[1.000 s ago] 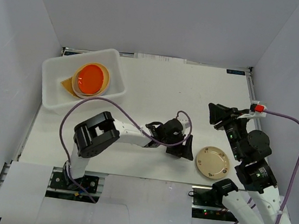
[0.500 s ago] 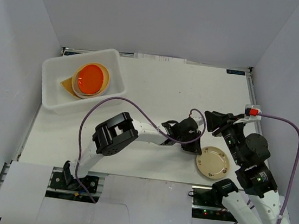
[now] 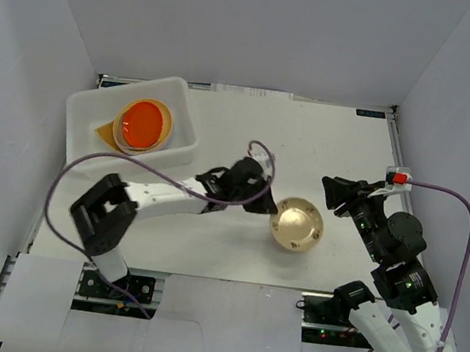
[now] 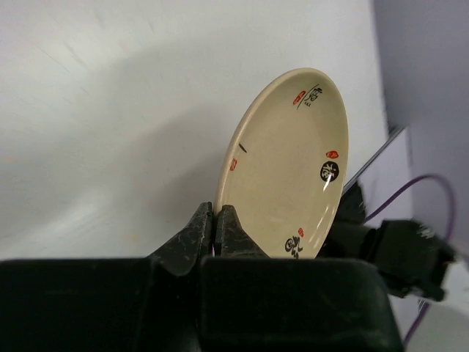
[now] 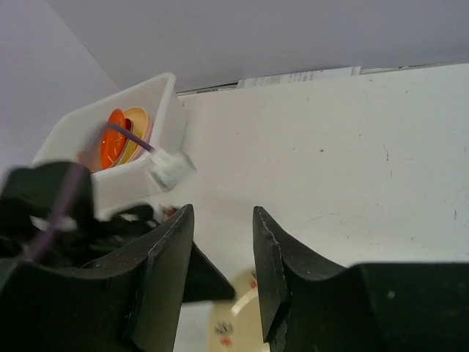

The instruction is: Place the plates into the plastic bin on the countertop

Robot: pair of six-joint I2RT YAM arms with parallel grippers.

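Left wrist view has the left hand (image 4: 217, 222) nipped down to a sliver, its two fingertips pinching the rim of the beige plate (image 4: 289, 165). The plate is held roughly level, its printed face with red and black marks turned upward. From the top view its printed face shows and it sits just right of the hand, over the middle of the worktop (image 3: 325, 144). It looks lifted off the surface, though no view shows the lower edge clearly. The right hand (image 5: 220, 253) hangs nearby on the plate's right, its fingers spread apart with nothing between them. Well apart, at the far left corner of the worktop, stands the plastic bin (image 3: 186, 125). Inside it an orange plate (image 3: 143, 123) lies on a paler one, and a brown edge shows beside them.
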